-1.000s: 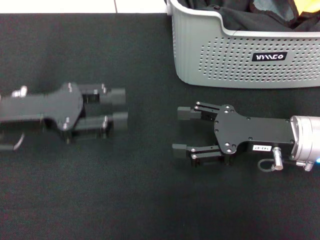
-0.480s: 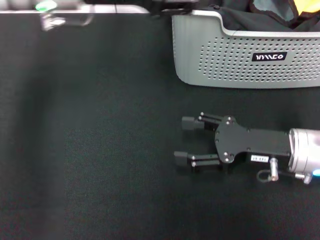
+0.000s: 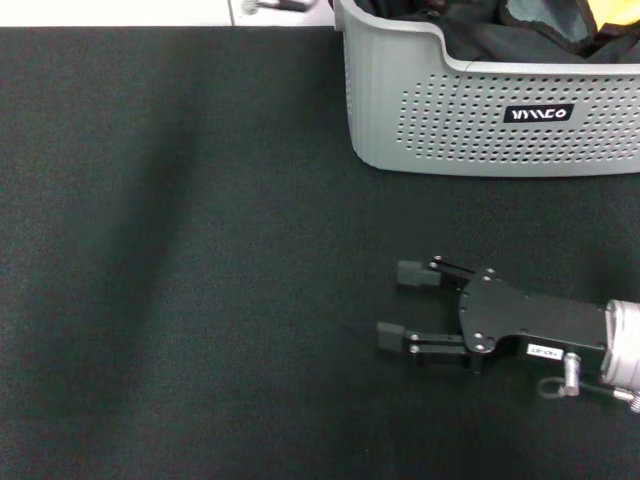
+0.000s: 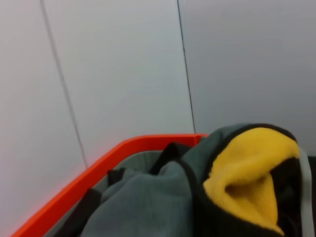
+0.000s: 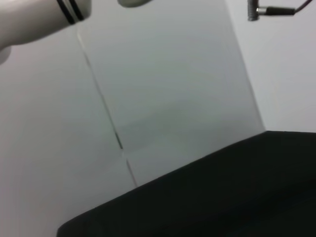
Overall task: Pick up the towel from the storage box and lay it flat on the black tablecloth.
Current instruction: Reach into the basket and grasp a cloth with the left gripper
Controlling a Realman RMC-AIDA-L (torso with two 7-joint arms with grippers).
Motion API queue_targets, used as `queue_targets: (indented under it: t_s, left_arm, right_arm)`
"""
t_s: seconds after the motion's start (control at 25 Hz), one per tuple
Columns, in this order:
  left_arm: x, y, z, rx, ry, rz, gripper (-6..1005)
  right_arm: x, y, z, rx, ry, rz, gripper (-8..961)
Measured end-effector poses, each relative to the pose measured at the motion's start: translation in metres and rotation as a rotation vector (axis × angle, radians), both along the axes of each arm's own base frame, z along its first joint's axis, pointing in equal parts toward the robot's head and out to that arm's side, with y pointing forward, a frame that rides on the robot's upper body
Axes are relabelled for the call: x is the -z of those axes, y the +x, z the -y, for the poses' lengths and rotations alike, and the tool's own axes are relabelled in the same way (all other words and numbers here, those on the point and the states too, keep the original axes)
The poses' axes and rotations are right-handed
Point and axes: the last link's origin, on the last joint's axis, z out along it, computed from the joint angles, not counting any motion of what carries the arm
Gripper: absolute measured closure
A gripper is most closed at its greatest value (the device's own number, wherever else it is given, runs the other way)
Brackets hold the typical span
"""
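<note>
Looks like a lab or robot test bench. Work surface draped in a plain black tablecloth (image 3: 200, 300), white panelled wall (image 5: 163, 89) with thin seams behind. One grey perforated storage box (image 3: 450, 120) staged on it; no household furnishings.

We see a smooth white surface (image 3: 120, 12) as a narrow strip along the far edge of the head view, split by one thin grey seam (image 3: 230, 12). The left wrist view shows a pale grey panelled wall (image 4: 123, 74) crossed by two thin dark joint lines. The right wrist view shows a similar pale wall panel (image 5: 173, 89) with two joint lines.
</note>
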Motion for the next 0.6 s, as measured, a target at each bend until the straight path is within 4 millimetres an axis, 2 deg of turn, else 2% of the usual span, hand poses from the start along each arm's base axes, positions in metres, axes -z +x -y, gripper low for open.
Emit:
queue_targets:
  t_s: [0.32, 0.6]
  left_arm:
    - [0.022, 0.040, 0.005, 0.053, -0.034, 0.001, 399]
    - [0.038, 0.048, 0.002, 0.052, 0.016, -0.025, 404]
  right_arm:
    - [0.000, 0.005, 0.005, 0.017, 0.008, 0.000, 66]
    - [0.001, 0.007, 0.007, 0.015, 0.011, 0.004, 66]
